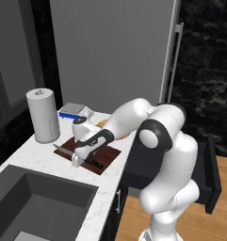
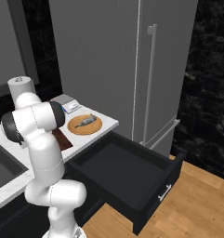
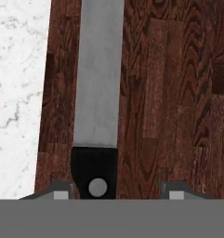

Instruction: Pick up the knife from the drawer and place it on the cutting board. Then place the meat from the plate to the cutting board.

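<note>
The knife (image 3: 97,93) lies flat on the cutting board (image 3: 174,93), silver blade pointing away and black handle (image 3: 95,169) near the hand. My gripper (image 3: 118,193) hovers just over the handle, open: the handle sits beside one fingertip (image 3: 61,193) with a wide gap to the other. From the left base the gripper (image 1: 77,160) hangs low over the knife (image 1: 63,149) on the board (image 1: 111,153). The meat (image 2: 85,120) rests on the round plate (image 2: 81,128). The drawer (image 2: 132,174) stands pulled open, its inside bare.
A paper towel roll (image 1: 43,115) stands left of the board, a grey box with a blue item (image 1: 72,110) behind it. A sink (image 1: 35,202) lies in the counter's near left. The tall fridge (image 2: 150,69) rises behind the open drawer.
</note>
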